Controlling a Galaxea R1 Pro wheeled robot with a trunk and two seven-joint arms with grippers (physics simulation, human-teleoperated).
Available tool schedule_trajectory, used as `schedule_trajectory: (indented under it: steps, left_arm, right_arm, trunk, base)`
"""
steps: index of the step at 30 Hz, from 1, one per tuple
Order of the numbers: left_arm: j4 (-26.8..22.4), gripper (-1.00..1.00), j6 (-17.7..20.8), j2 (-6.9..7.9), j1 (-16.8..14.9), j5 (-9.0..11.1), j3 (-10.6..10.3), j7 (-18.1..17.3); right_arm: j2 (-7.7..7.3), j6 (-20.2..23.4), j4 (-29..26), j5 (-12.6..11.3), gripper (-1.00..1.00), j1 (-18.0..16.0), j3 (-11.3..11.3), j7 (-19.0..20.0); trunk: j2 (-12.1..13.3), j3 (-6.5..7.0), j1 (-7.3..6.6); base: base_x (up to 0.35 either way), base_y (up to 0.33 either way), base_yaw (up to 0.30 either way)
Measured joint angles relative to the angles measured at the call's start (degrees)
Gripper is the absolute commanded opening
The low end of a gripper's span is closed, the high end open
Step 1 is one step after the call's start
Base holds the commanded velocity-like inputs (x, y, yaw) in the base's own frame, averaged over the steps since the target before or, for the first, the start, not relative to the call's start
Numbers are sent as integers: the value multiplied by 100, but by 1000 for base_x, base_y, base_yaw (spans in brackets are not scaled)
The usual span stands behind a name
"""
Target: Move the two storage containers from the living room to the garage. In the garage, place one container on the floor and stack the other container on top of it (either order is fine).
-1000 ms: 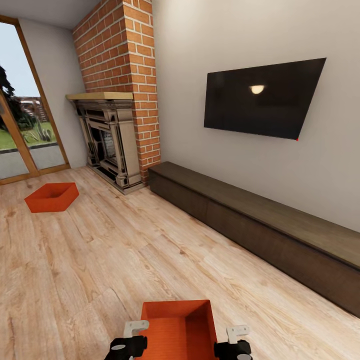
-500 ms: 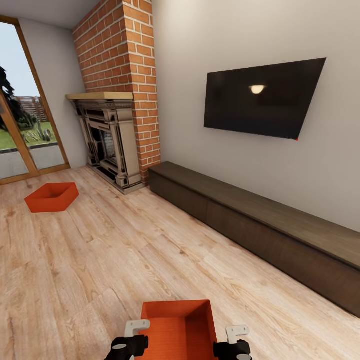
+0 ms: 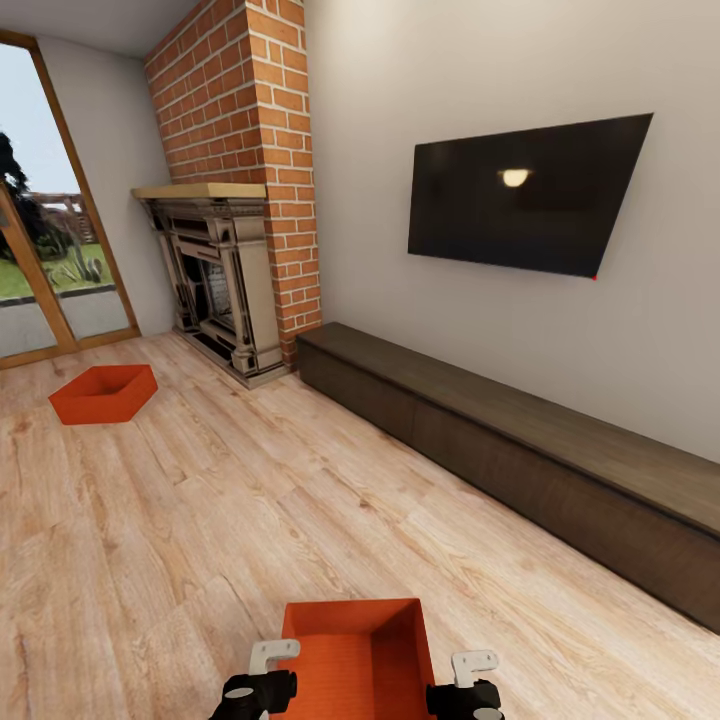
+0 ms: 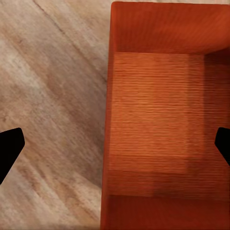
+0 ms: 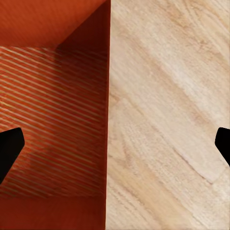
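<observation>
An orange-red rectangular lidless bin sits on the light wood-plank floor, one side wall between each set of spread jaws, apparently untouched. The second identical orange-red bin lies well apart, near the red-brick fireplace.

You see two orange-red storage containers — near container faintly ribbed inside, far container plain. Floor: light wood plank, streaky grain. Fireplace: red brick, pale mortar — tan mantel. TV black; cabinet dark brown; wall off-white.
</observation>
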Motion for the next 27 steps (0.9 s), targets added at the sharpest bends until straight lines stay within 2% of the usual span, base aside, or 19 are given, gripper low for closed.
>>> schedule_trajectory:
  steps: [18,25,27]
  left_arm:
    - [4,100,-6,23,0,-6,-8,-7]
    - [3,100,-8,26,0,-3,-8,-9]
    - [0,100,-8,32,0,-5,-8,-9]
  right_arm:
    - [9,31,1,36,100,0,0,-107]
    - [10,40,0,34,100,0,0,-161]
    - [10,40,1,29,100,-1,1,-163]
  trunk:
    - [-722,-325,395]
    - [-1003,-495,549]
    - [-1004,-512,550]
  base:
    - [0,0,1]
    - [0,0,64]
    - [0,0,80]
